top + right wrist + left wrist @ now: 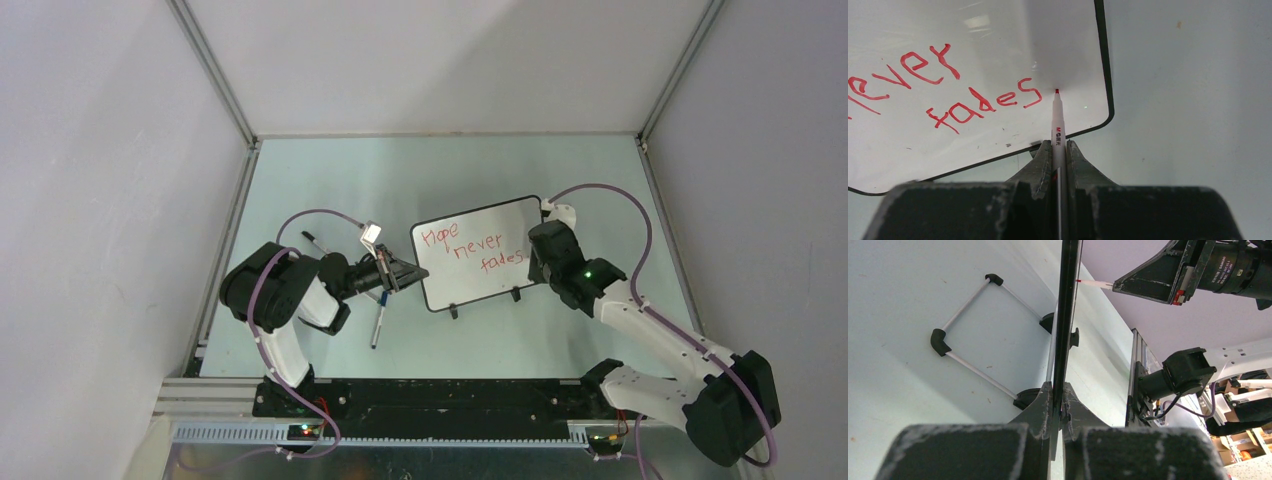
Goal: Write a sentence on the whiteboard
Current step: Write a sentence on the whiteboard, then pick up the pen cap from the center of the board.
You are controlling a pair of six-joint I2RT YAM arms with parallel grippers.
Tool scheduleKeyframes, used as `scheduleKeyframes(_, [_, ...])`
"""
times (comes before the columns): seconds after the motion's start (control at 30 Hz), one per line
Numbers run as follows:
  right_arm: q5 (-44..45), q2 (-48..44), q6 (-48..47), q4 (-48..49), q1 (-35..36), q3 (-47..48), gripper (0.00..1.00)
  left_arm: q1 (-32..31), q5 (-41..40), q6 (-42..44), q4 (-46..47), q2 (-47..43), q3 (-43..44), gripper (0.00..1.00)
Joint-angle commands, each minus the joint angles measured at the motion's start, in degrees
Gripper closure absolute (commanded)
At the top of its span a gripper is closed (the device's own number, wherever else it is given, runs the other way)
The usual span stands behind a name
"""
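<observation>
The whiteboard [480, 285] stands tilted in the middle of the table, and the sentence [472, 250] on it reads "Hope never fades" in red stepped lines. My left gripper [410, 272] is shut on the board's left edge, which shows as a thin black rim [1066, 315] between the jaws of the left gripper [1058, 390]. My right gripper [1058, 146] is shut on a white marker [1057, 120]. Its red tip touches the whiteboard [998, 30] just right of the word "fades" [982, 103]. The left wrist view also shows this marker [1095, 284] meeting the board.
Two pens lie on the table to the left, one near the front [378, 325] and one farther back [315, 240]. The board's stand of white rods with black corners [968, 305] rests behind it. White enclosure walls [120, 200] close in the table.
</observation>
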Motion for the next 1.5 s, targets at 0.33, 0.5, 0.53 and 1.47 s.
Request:
scheduleKeyframes(0.33, [2.09, -14.13, 1.46, -2.70, -0.45, 0.33, 1.00, -0.39, 0.17, -0.04, 1.72, 0.59, 1.12, 1.00])
scheduleKeyframes(0.5, [2.06, -19.07, 1.72, -0.74, -0.16, -1.71, 1.00, -0.95, -0.16, -0.42, 1.71, 1.48, 2.23, 1.00])
scheduleKeyframes(0.53, [1.86, -19.89, 1.72, -0.44, -0.04, -1.91, 1.00, -0.99, -0.15, -0.31, 1.67, 1.44, 2.22, 1.00])
scheduleKeyframes(1.47, [-3.30, -28.49, 1.49, 1.71, -0.58, -2.09, 1.00, 2.71, -24.83, 13.60, -64.19, -61.04, -6.91, 0.02])
